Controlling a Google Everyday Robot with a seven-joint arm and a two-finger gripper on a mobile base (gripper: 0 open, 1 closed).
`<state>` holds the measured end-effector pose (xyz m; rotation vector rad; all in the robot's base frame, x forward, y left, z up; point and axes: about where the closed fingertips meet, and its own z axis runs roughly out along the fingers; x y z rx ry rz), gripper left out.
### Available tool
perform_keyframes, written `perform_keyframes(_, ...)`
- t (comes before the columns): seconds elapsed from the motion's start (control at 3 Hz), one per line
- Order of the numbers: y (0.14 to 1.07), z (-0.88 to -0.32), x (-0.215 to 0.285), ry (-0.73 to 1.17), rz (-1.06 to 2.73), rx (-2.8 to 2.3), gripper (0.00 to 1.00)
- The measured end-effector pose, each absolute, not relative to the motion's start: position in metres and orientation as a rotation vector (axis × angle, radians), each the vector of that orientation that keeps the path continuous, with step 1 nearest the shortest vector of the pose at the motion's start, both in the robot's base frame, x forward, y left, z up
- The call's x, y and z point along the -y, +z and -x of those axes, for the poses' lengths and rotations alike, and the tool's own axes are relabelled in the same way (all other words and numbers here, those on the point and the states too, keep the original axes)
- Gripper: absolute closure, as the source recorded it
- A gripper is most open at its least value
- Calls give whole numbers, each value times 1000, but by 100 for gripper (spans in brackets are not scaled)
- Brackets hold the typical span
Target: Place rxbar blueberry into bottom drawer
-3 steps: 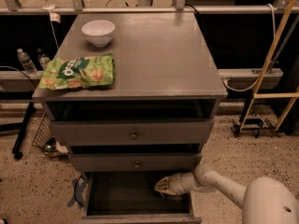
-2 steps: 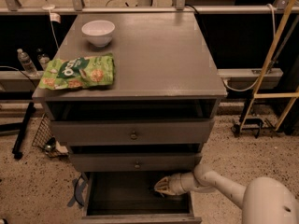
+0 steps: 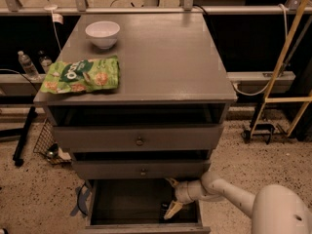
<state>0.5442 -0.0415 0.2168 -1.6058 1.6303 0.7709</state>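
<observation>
The bottom drawer (image 3: 146, 226) of the grey cabinet (image 3: 156, 62) is pulled out, and its dark interior is exposed from above. The gripper (image 3: 170, 197) is positioned inside the right half of this drawer, carried on the white arm (image 3: 229, 195), which enters from the lower right. The two fingers are spread apart, one directed toward the drawer's back and the other toward its front; nothing is seen clamped between them. The rxbar blueberry (image 3: 164, 210) is seen as a small dark item lying on the drawer floor, just beside the front finger; whether the finger touches it cannot be determined. The two shallower knobbed drawers, the upper drawer (image 3: 140, 138) and the middle drawer (image 3: 143, 170), are both partly pulled out. On the cabinet top, a white bowl (image 3: 102, 34) is placed near the back left corner, and a green chip bag (image 3: 82, 74) is laid flat at the front left edge, apart from the bowl.
</observation>
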Motion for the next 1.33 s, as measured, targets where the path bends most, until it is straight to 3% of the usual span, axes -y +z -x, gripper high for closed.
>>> perform_keyframes(0.67,219,-540,53,751,1601,-1665,0)
perform_keyframes(1.33,229,-522,102,679,1499,-1759,0)
